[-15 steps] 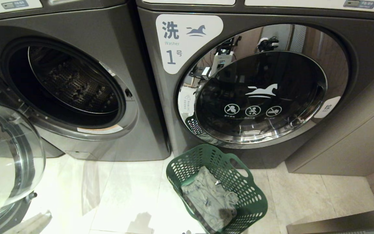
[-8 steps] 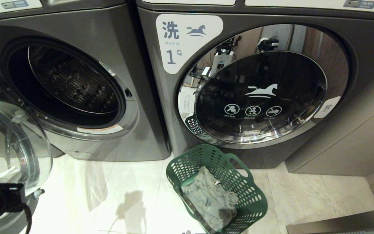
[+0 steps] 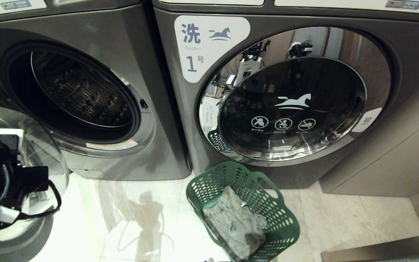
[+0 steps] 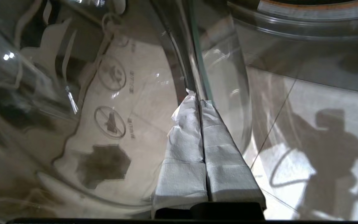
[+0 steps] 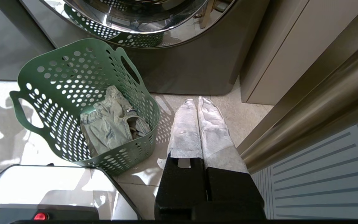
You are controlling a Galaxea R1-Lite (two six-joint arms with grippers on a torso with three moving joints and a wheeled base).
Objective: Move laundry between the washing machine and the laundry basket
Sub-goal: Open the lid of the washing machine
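A closed dark grey washer labelled 1 point(image 3: 286, 102) stands on a pale tiled floor point(image 3: 340, 218), beside a beige cabinet point(image 3: 395, 160).

So the left arm point(image 3: 9, 189) has come further into the head view at the lower left, where a second ago there was less of it. Its gripper point(image 4: 199, 102) is pinched shut, tips right at the edge of the open glass door point(image 3: 31, 145). That door has swung a bit further in toward the washer. A shadow point(image 3: 147, 218) of the arm and its cable now falls across the floor tiles left of the basket point(image 3: 286, 222).
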